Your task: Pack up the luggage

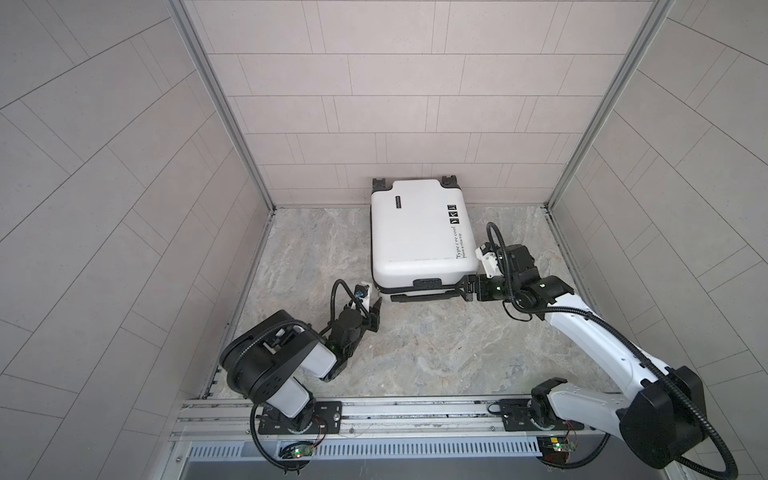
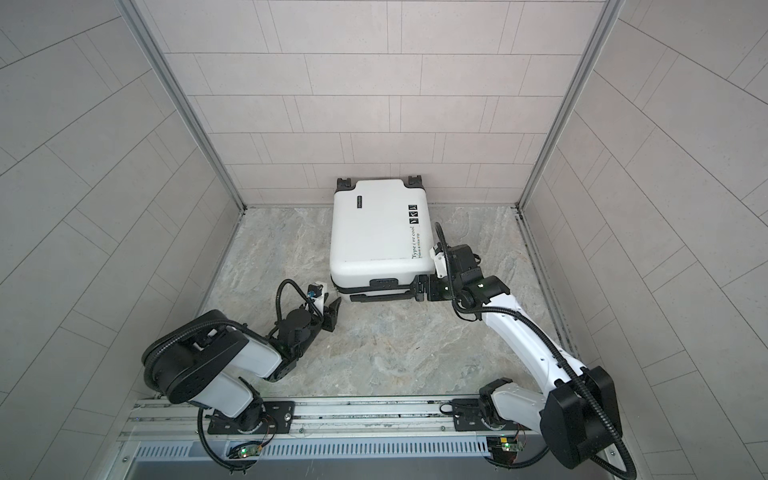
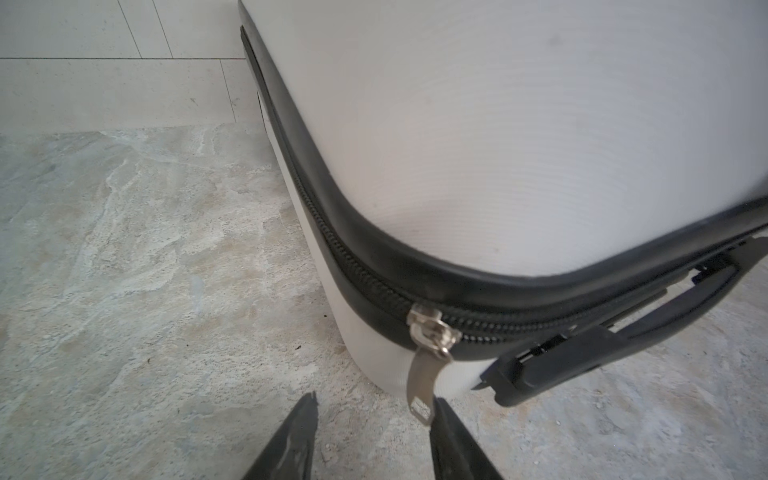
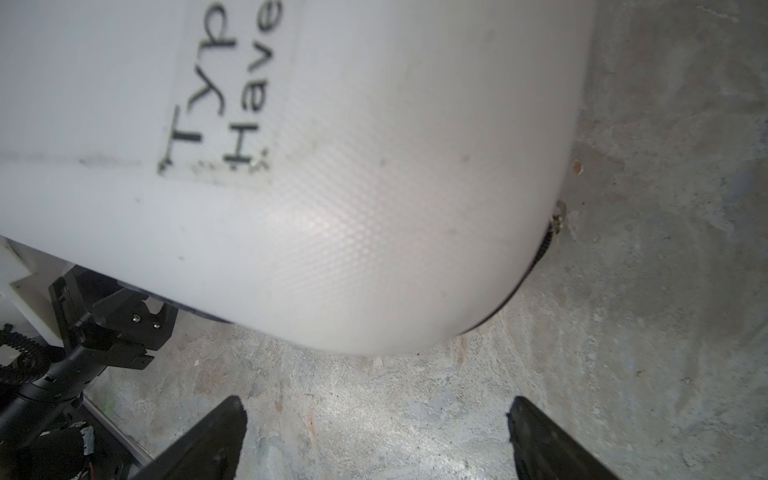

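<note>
A small white hard-shell suitcase lies at the back edge of the marbled tabletop. The left gripper, jaws apart, seemingly brushes its silver zipper pull; the right gripper gapes empty. The pull hangs off-centre, so a pinch could flick it away.

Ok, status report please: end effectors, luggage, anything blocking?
Left end effector open around silver metal zipper pull. Right end effector open at corner of white hard-shell suitcase, lid down. Nothing blocking.

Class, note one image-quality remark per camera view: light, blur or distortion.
In both top views, the light is soft and even and the suitcase is sharp, but the wall tiles bow from the wide lens; in the left wrist view, the zipper pull is crisp while the handle looks softer; in the right wrist view, the printed text is blurred.
</note>
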